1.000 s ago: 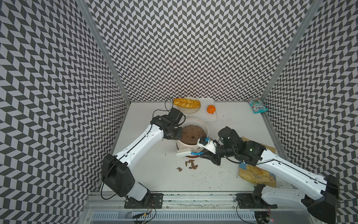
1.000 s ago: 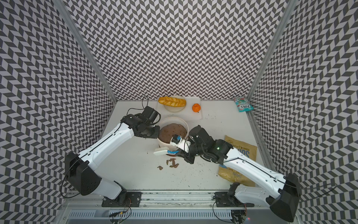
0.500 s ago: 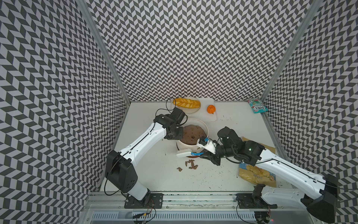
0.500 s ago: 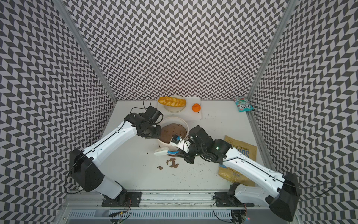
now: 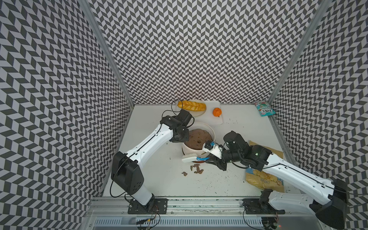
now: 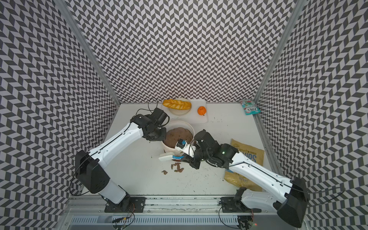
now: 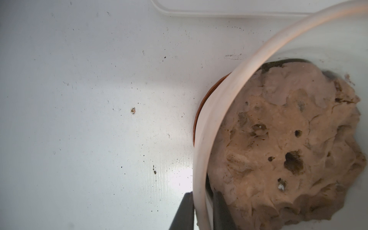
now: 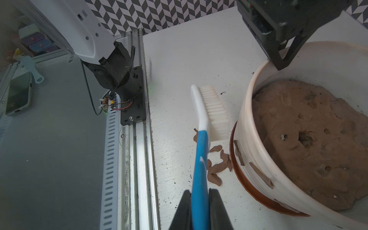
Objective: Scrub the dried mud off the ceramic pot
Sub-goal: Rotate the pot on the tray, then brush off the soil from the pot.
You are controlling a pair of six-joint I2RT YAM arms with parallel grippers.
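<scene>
Brush (image 8: 201, 139) in right end effector (image 8: 200, 192) hangs just beside ceramic pot (image 8: 256, 159).

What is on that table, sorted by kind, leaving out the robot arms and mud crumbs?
Snack packets: 2 (chips bag, sweets packet)
Loose foods: 2 (bread loaf, orange fruit)
Boards and plates: 2 (cutting board, plate)
Ceramic pot: 1
Scrubbing brush: 1
Total: 8

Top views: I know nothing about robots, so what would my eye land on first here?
The white ceramic pot full of brown soil stands mid-table, its rim pinched by the left end effector. Beside its near wall, the right end effector holds a blue-and-white brush, with dried mud flakes on the table just in front.
</scene>
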